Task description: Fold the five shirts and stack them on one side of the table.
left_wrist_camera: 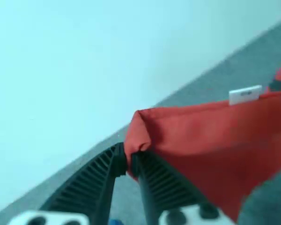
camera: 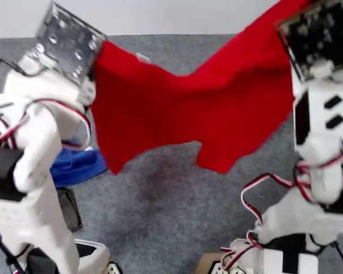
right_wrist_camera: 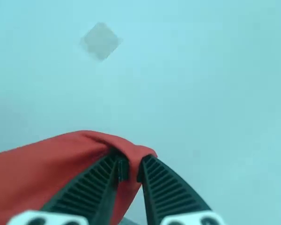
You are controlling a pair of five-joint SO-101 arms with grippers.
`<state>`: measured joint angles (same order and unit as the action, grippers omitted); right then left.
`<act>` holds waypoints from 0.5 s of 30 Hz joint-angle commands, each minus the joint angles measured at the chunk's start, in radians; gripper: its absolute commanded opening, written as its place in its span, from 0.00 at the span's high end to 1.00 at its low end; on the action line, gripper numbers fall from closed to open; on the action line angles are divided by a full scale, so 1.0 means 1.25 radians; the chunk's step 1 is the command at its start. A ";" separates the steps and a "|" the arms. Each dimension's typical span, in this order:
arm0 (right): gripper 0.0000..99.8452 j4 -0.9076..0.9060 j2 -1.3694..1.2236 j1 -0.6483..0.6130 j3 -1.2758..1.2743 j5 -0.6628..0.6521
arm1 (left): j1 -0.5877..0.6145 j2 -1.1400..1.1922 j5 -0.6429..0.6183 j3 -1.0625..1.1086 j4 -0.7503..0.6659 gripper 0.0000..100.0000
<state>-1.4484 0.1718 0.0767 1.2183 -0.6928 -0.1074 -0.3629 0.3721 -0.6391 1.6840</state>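
Red shirt point(camera: 188, 114) hangs stretched in the air above the bench point(camera: 171, 222), left tool point(left_wrist_camera: 128, 162) and right tool point(right_wrist_camera: 131, 165) each clenched on a top corner; pinches look thin, so a corner may slip free if the arms pull apart.

Counter point(camera: 160, 217), grey felt-like top: one blue garment point(camera: 74, 166) crumpled near the left side, dark object point(camera: 70, 208) just beside it.
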 commanded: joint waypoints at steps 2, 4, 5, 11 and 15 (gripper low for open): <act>0.99 0.041 0.062 0.045 0.033 -0.014 | -0.015 -0.058 -0.009 -0.019 0.029 0.99; 0.99 0.061 0.077 0.069 0.034 -0.018 | -0.015 -0.070 -0.009 -0.020 0.027 0.99; 0.99 0.074 0.085 0.080 0.034 -0.018 | -0.015 -0.075 -0.009 -0.021 0.027 0.99; 0.99 0.131 0.153 0.141 0.033 -0.017 | -0.014 -0.118 -0.009 -0.024 -0.018 0.99; 0.99 0.123 0.197 0.181 0.031 -0.017 | -0.014 -0.151 -0.009 -0.024 -0.080 0.99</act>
<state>-1.3149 0.3851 0.2639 1.2183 -0.7066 -0.1212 -0.5178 0.3721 -0.6406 1.6487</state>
